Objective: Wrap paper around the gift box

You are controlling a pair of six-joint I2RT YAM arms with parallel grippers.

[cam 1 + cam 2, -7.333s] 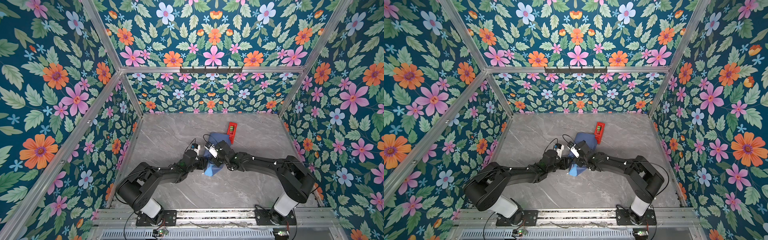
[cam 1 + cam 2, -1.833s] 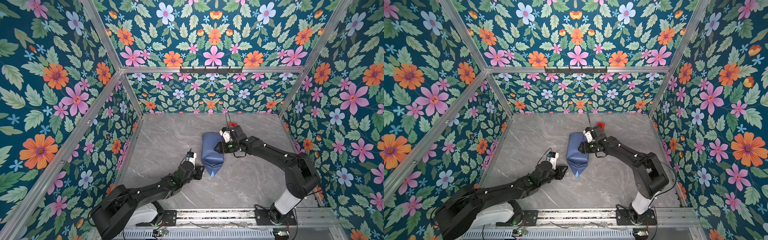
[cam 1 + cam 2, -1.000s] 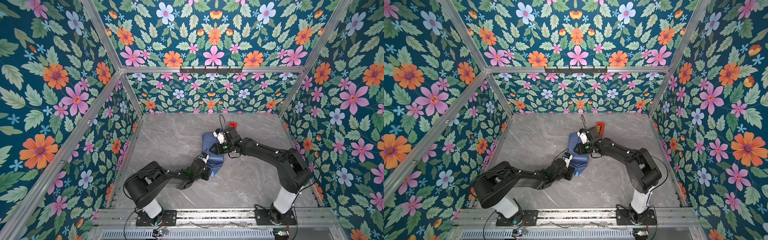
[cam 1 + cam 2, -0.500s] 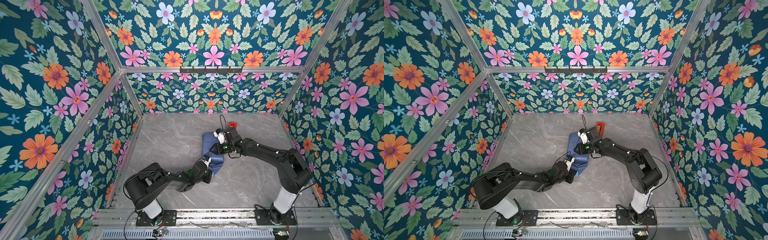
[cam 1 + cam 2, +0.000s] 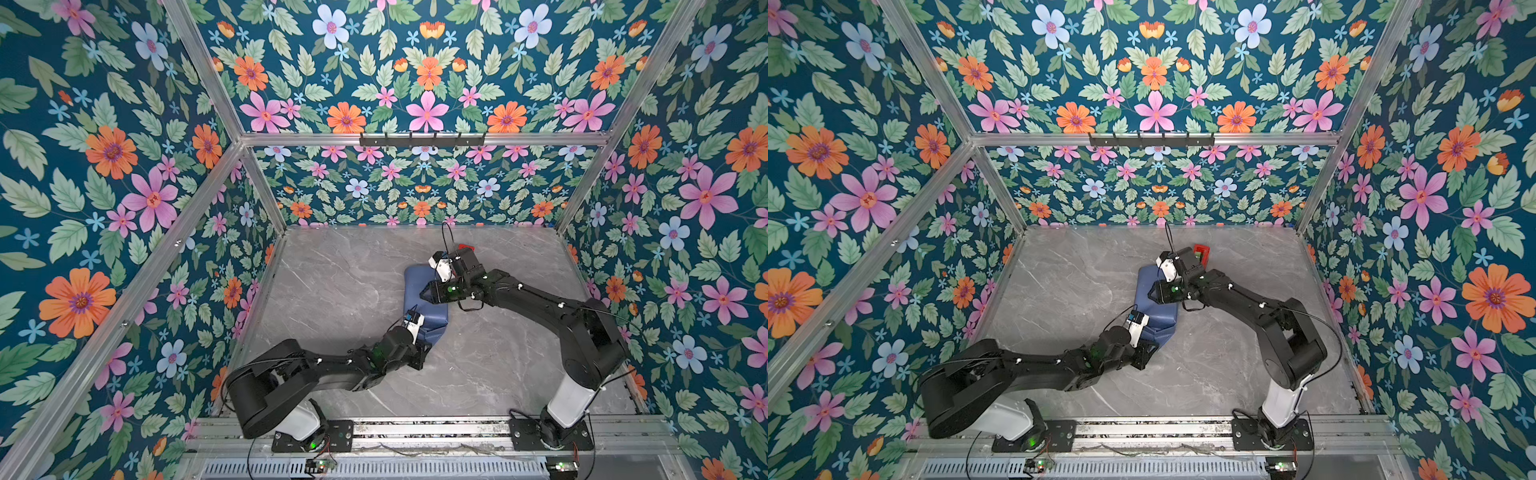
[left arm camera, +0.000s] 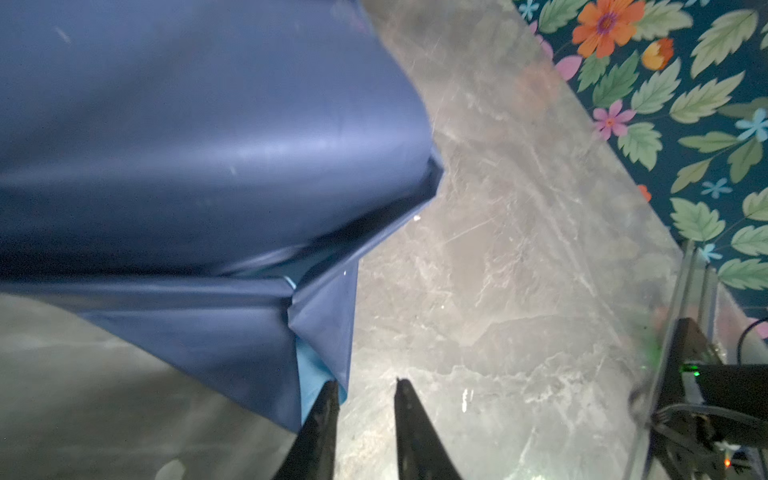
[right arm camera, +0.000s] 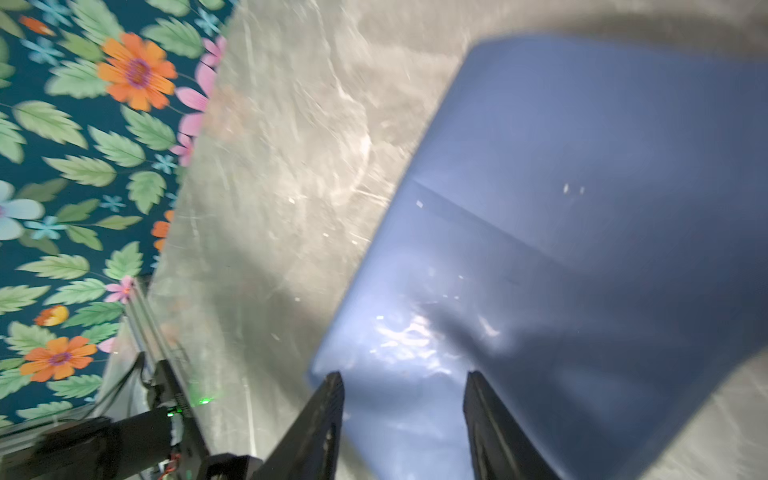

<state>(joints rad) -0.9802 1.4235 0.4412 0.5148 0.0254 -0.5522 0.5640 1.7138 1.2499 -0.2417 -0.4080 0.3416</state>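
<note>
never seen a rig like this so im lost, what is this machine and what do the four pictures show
Two black robot arms, left arm and right arm, stand at a grey table inside flowered walls. Two pictures look down from above; the other two come from a camera on each wrist. On the table lies blue paper, folded round something hidden, with a small red item half behind the right arm. Both pairs of jaws stand open at the paper, pinching nothing.

Paper (image 5: 417, 286) centre of table (image 5: 332, 282) — left arm (image 5: 332, 368) before, right arm (image 5: 540, 305) right, dispenser (image 5: 466, 247) behind.
</note>
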